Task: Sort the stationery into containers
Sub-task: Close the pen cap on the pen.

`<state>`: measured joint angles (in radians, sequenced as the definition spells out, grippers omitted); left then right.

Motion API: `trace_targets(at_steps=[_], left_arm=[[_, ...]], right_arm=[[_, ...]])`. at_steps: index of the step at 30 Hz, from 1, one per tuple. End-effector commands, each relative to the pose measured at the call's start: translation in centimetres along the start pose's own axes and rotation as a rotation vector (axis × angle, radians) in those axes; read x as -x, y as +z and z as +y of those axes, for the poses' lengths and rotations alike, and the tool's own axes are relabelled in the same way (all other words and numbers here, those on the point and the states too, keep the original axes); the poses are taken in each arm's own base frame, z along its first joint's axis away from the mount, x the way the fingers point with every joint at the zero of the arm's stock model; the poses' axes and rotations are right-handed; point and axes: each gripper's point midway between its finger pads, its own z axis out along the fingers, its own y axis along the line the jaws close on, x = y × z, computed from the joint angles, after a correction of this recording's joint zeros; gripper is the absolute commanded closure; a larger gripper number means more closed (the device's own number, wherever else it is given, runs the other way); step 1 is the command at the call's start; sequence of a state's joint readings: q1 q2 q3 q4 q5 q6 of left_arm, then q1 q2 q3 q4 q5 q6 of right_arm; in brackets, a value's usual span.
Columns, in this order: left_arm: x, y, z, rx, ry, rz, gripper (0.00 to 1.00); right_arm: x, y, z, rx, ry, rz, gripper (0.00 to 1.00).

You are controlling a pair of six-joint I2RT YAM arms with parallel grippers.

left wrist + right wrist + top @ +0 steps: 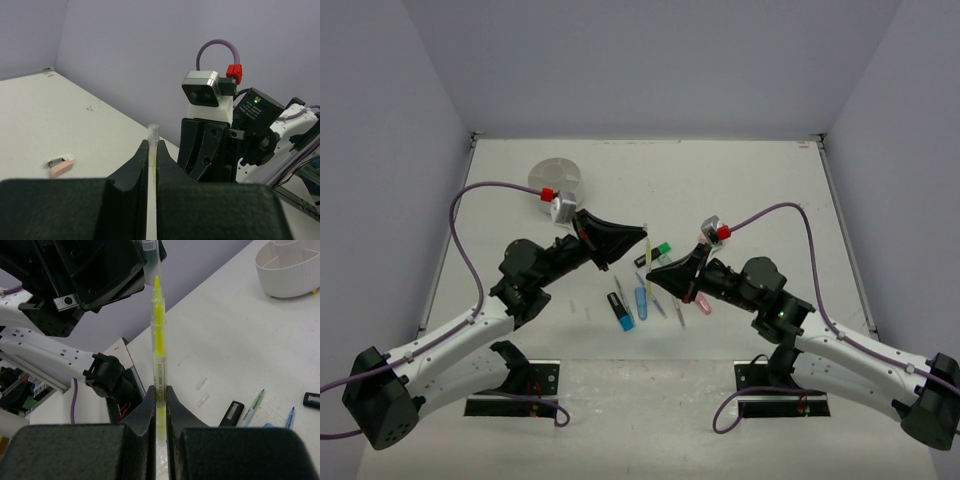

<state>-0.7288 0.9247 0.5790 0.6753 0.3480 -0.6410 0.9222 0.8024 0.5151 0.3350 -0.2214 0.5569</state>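
**Mid-bench:** the yellow stick (pixel 159 365) is gripped by its lower barrel between the right fingers (pixel 142 412), which are closed tight on it. It projects straight up from them, bare tip aimed at the left fingers (pixel 132 167). Those are pinched shut on a clear cap (pixel 153 134), so stick and cap are lined up almost on one axis, tip at the cap's mouth. Whether the tip is already inside cannot be told.

The stick's long axis is seen to run roughly up and down. The two arms are nose to nose over the scattered stationery: a blue highlighter (pixel 623 319), a green highlighter (pixel 663 248) and thin pens lying on the bench (pixel 770 180).

The white tub (pixel 560 175) is set at the far left, well apart from the stick and nearer the left arm, though the stick is held by the right.

The tub's divided inside is shown by the right wrist view. The grip on the cap is shown by the left wrist view, where a small pink item (pixel 61 165) is also caught.

The next move is judged to turn on the alignment of tip and cap.
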Motion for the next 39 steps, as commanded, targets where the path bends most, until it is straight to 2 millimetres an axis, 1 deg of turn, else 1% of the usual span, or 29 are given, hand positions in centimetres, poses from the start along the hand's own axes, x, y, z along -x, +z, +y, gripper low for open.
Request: trace_targets(at_steps=[1, 3, 11, 15, 20, 28, 39], left_arm=[[1.3, 0.5, -0.6, -0.03, 0.009, -0.048, 1.0], [1.7, 0.7, -0.7, -0.032, 0.009, -0.06, 1.0], [2.7, 0.8, -1.1, -0.034, 0.016, -0.089, 1.0], [3.2, 0.7, -1.1, -0.025, 0.017, -0.104, 1.0], [3.0, 1.0, -0.7, -0.012, 0.006, -0.095, 1.0], [3.0, 1.1, -0.8, -0.018, -0.008, -0.098, 1.0], [2.0, 1.2, -1.0, -0.052, -0.035, -0.077, 1.0]], right_arm=[[2.5, 0.1, 1.4, 0.031, -0.039, -0.058, 1.0], [2.4, 0.1, 1.5, 0.035, -0.04, -0.051, 1.0], [1.8, 0.2, 0.6, 0.001, -0.025, -0.045, 1.0], [1.6, 0.2, 0.7, 0.006, -0.022, -0.039, 1.0], [1.7, 0.2, 0.8, 0.009, -0.023, -0.037, 1.0], [1.4, 0.3, 0.6, 0.005, -0.02, -0.023, 1.0], [2.3, 0.0, 0.2, -0.042, -0.033, -0.039, 1.0]])
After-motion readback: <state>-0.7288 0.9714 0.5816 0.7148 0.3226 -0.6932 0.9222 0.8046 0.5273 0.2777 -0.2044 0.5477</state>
